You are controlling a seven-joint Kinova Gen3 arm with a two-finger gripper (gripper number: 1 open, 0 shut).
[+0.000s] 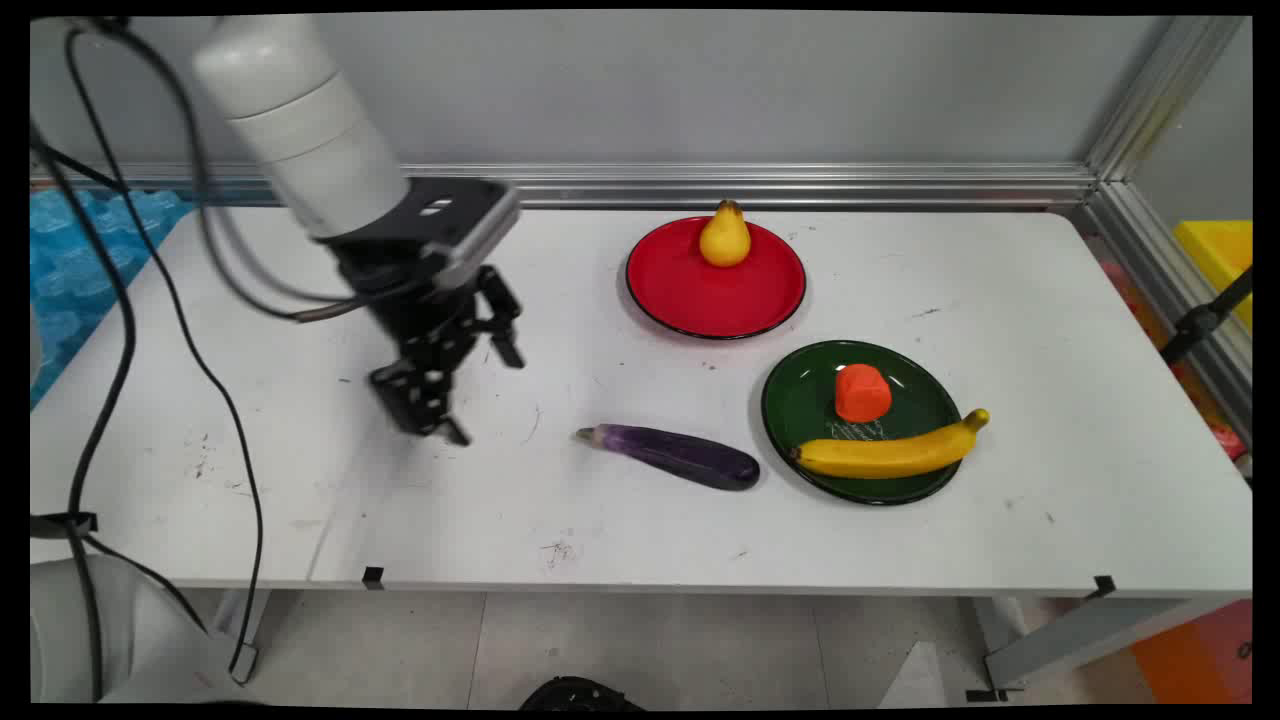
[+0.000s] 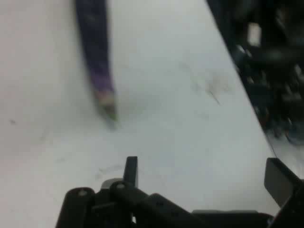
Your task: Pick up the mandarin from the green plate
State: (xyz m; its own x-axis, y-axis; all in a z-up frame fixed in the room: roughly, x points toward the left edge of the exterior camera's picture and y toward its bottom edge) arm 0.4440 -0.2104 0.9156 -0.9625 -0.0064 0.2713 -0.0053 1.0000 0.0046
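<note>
Grey wall (image 1: pixel 640 90) (aluminium-railed), tiled floor (image 1: pixel 640 640)

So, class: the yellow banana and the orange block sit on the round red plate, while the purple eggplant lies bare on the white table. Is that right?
Not quite. The main view shows the yellow banana and the orange block on the round dark green plate; the round red plate carries a yellow pear. The purple eggplant does lie bare on the white table.

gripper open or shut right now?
Open. In the hand view the black two-finger gripper has its fingertips far apart with bare white table between them, holding nothing; the purple eggplant lies ahead.
</note>
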